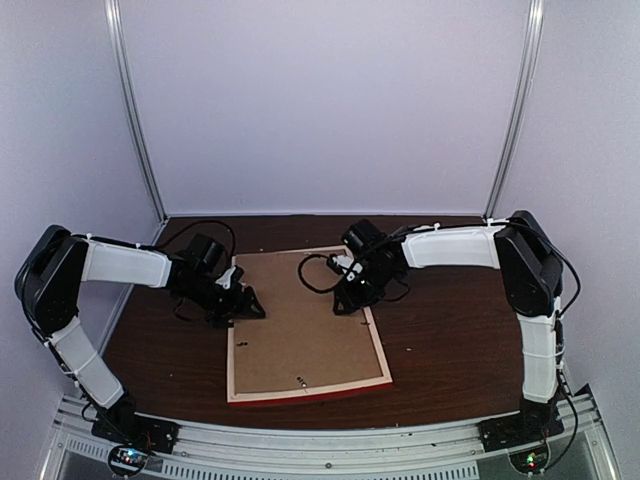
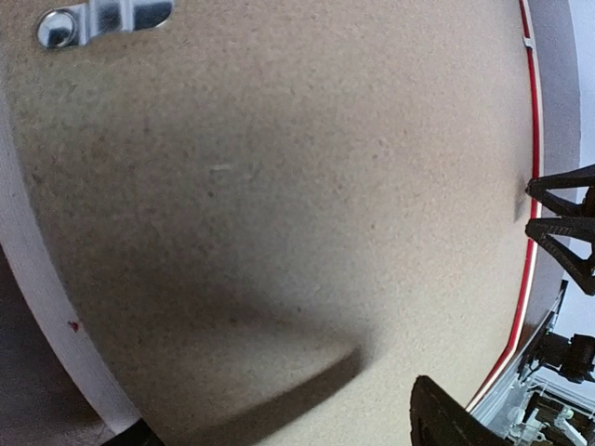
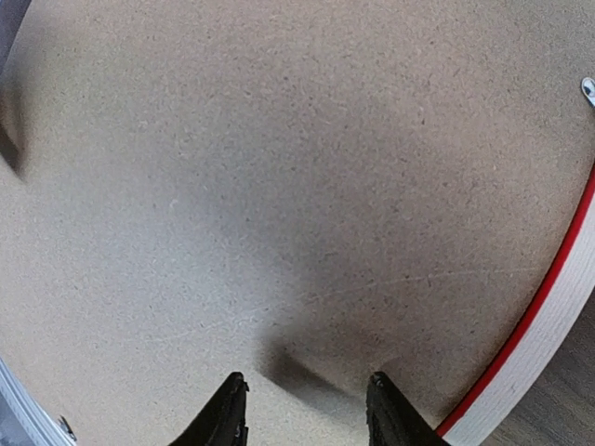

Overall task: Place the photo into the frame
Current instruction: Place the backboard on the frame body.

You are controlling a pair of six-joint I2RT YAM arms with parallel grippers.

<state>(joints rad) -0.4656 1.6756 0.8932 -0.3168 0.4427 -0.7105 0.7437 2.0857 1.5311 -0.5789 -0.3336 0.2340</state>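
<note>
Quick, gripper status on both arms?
Left gripper: open, holding nothing, over the backing board.
Right gripper: open, holding nothing, over the same board.

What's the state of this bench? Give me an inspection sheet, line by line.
Surface: dark brown table.
Job's things: frame lies face down, pale back up, red edge showing; a brown backing board fills it; photo not in view.
Clutter: nothing seen.
Hands: left hand at the frame's left edge, open; right hand over the backing board, open, holding nothing.
Cables: black cable loops beside the right arm's wrist.
Surroundings: white walls; metal posts at the back corners.
</note>
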